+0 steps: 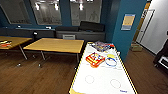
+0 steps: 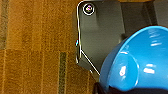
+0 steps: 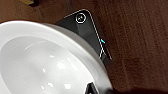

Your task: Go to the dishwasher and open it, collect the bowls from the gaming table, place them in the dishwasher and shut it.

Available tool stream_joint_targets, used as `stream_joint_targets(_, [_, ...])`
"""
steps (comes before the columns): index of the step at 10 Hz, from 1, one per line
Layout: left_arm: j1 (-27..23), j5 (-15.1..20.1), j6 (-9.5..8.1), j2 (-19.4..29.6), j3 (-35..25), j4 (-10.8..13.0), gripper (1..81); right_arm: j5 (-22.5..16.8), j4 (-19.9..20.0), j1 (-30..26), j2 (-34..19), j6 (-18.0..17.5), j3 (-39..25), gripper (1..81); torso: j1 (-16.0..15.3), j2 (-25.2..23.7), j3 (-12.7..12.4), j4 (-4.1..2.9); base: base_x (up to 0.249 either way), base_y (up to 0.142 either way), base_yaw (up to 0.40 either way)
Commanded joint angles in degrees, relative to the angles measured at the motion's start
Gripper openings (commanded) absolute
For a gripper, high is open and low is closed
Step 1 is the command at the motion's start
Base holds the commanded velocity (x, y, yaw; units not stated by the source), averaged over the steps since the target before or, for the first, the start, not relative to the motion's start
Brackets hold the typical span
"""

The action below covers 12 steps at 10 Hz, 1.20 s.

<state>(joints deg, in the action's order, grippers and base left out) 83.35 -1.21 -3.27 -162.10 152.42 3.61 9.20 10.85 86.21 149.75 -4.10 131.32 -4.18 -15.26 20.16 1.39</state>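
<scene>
A long white worktop (image 1: 105, 77), the gaming table, runs from near centre toward the far blue wall, with a red box (image 1: 95, 59), a ring-shaped thing (image 1: 111, 61) and a bright packet (image 1: 101, 46) at its far end. Yellow worktops (image 1: 56, 45) stand left over dark wood floor (image 1: 35, 77). The blue bowl (image 2: 136, 67) rides at the left wrist, the white bowl (image 3: 47, 65) at the right, both over floor; whether either pincer is pinching its bowl cannot be told. Judged from here, carrying calls for level wrists and wide berth of table corners and legs. No dishwasher is in sight.
</scene>
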Motion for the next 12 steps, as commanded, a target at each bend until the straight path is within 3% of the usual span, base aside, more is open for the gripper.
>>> stream_joint_targets(1, [-1.5, 3.7, 0.02, 0.6, 0.5, -0.1, 1.0, -3.3, -1.2, -1.4, -1.5, 0.1, -0.1, 1.0, 0.0, 0.0, 0.0, 0.00, -0.135, 0.000, 0.000])
stream_joint_targets(8, [-1.1, 3.7, 0.02, -0.2, 2.1, 0.3, 1.0, -3.2, -1.4, -1.3, -0.9, 0.1, 0.3, 1.0, 0.0, 0.0, 0.0, 0.02, -0.145, 0.000, 0.000])
stream_joint_targets(12, [-0.2, 3.1, 0.10, 0.5, -0.4, 2.0, 1.0, -3.1, -1.7, -1.2, -1.0, 0.1, -0.3, 1.0, 0.0, 0.0, 0.0, 0.02, -0.148, 0.000, 0.000])
